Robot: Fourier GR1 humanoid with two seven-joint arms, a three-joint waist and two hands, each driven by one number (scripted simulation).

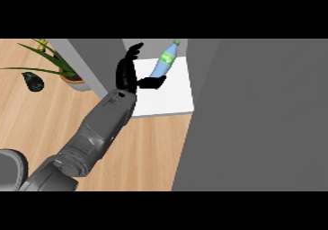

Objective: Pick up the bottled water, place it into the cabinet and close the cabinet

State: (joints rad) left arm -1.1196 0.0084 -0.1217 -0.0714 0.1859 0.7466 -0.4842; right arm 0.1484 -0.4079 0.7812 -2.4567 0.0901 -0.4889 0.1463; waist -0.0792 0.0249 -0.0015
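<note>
The bottled water (165, 58), pale blue with a green label and green cap, leans on the white shelf (176, 96) inside the cabinet, cap toward the back. My left hand (128, 74) is just left of it. Its fingers are bent and point into the cabinet, and the thumb sticks out to the right near the bottle's base. The fingers do not curl round the bottle. My right hand does not show.
A large grey cabinet door (259, 117) fills the right side of the view. The cabinet's grey side wall (93, 63) stands left of the shelf. A potted plant (60, 67) and a dark avocado-like object (32, 81) sit on the wooden floor (33, 121) at left.
</note>
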